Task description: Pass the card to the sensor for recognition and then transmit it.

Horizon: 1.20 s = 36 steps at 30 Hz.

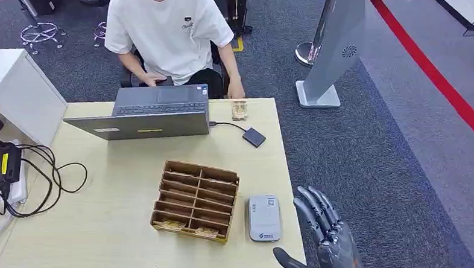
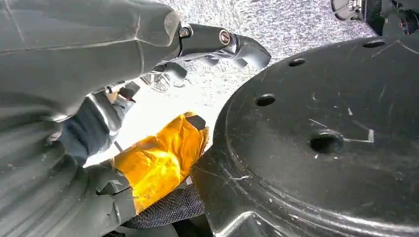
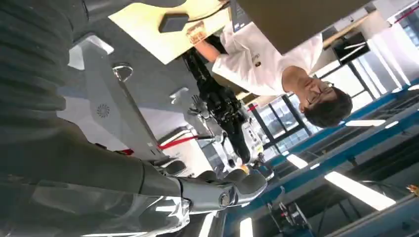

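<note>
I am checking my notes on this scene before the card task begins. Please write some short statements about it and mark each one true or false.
1. The right hand holds a card. False: it holds nothing, fingers spread.
2. The small grey card sensor lies beside the brown cardboard organiser tray. True.
3. The grey laptop is closed. False: it is open.
4. A person in a white T-shirt sits behind the pale wooden table. True.

One laptop (image 1: 148, 111), one sensor (image 1: 263, 217) — one cardboard organizer (image 1: 195, 200).
</note>
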{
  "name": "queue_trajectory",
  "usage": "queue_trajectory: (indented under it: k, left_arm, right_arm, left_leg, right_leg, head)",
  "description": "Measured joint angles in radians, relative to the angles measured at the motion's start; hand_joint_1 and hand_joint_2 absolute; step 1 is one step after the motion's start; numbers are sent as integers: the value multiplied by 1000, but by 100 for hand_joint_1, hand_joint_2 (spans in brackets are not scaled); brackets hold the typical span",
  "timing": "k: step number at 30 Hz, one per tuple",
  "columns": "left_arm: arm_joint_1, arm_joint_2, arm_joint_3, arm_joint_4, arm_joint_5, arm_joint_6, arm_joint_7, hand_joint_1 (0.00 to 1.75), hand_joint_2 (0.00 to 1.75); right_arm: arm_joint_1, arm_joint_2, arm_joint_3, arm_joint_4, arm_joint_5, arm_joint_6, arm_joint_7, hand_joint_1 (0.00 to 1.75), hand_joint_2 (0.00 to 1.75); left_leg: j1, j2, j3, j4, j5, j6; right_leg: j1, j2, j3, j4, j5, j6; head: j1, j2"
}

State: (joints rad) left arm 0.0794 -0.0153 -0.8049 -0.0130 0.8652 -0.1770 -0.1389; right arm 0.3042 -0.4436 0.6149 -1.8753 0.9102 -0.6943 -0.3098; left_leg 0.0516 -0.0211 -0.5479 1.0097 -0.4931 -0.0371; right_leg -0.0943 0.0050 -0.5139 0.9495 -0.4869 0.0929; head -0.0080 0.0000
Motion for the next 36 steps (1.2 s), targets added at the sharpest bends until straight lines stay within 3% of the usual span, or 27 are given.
queue_trajectory:
  k: [8, 13, 28, 36]
  left_arm:
    - [0, 0, 0, 0, 3, -1, 0, 0, 175]
    - [-1, 0, 0, 0, -1, -2, 3, 0, 175]
    - [-2, 0, 0, 0, 1, -4, 10, 0, 175]
    - [-2, 2, 0, 0, -1, -11, 10, 0, 175]
  right_arm:
    - [-74, -7, 127, 73, -13, -9, 54, 0, 175]
    - [-158, 28, 234, 195, -42, -5, 60, 0, 175]
    - [-270, 119, 391, 400, -157, 5, 22, 0, 175]
    - [-314, 191, 438, 530, -257, 46, -63, 0, 175]
  left_leg:
    - [0, 2, 2, 0, 0, 0]
    - [0, 3, 2, 0, 0, 0]
    - [0, 3, 2, 0, 0, 0]
    - [0, 3, 2, 0, 0, 0]
  right_leg:
    - [0, 2, 0, 0, 0, 0]
    - [0, 2, 1, 0, 0, 0]
    - [0, 2, 0, 0, 0, 0]
    - [0, 3, 0, 0, 0, 0]
  head:
    - [0, 0]
    - [0, 0]
    - [0, 0]
    - [0, 0]
